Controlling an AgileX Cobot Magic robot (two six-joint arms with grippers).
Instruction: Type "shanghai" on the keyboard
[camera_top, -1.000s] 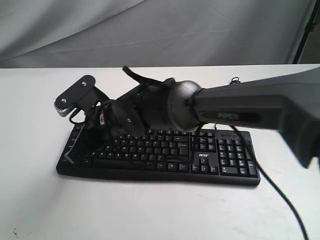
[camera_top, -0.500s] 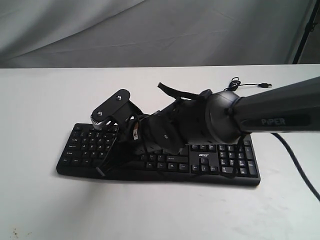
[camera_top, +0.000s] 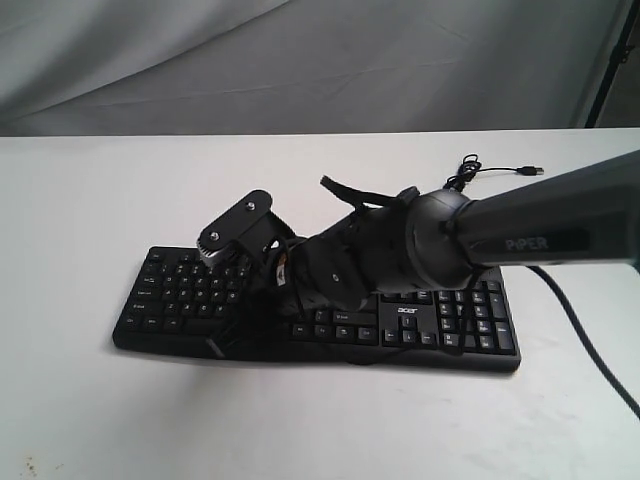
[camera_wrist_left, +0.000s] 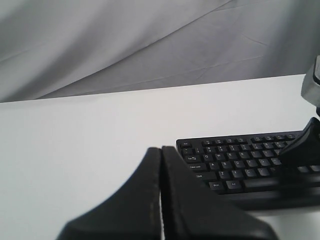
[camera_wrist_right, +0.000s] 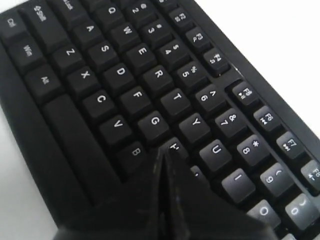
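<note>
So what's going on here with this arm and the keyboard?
The right gripper, shut to a point, is down over the black keyboard with its tip at the H key; whether it is actually pressing is unclear. The left gripper, also shut, hangs over the white table off to one side of the keyboard, touching nothing.

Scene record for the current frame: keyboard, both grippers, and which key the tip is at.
keyboard: black, flat on white table
right gripper: shut, tip at H key; whether it is pressing is unclear
left gripper: shut, off to the keyboard's side, over the table
cable: loose coil behind the keyboard
</note>
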